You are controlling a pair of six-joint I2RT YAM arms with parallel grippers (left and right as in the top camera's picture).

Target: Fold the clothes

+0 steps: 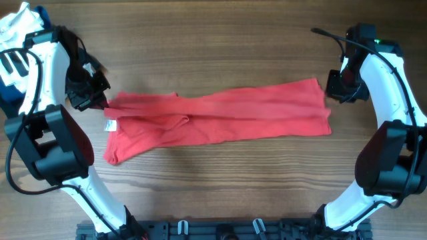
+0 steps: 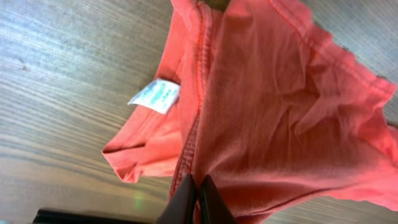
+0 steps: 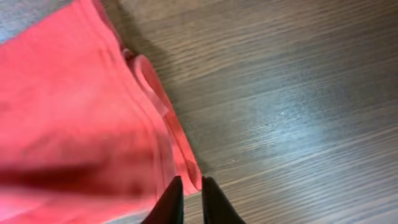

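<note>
The red T-shirt (image 1: 220, 117) lies on the wooden table as a long, narrow band folded lengthwise, running left to right. A white care label (image 1: 110, 125) shows at its left end, and it is also in the left wrist view (image 2: 154, 96). My left gripper (image 1: 100, 100) is at the shirt's upper left end, shut on a fold of red cloth (image 2: 196, 183). My right gripper (image 1: 328, 88) is at the upper right corner, its fingers nearly together just off the hem edge (image 3: 189, 183). The white lettering is hidden.
A white garment with black stripes (image 1: 13, 63) and something dark blue (image 1: 5, 100) lie at the far left edge, behind my left arm. The arm bases stand along the table's front edge.
</note>
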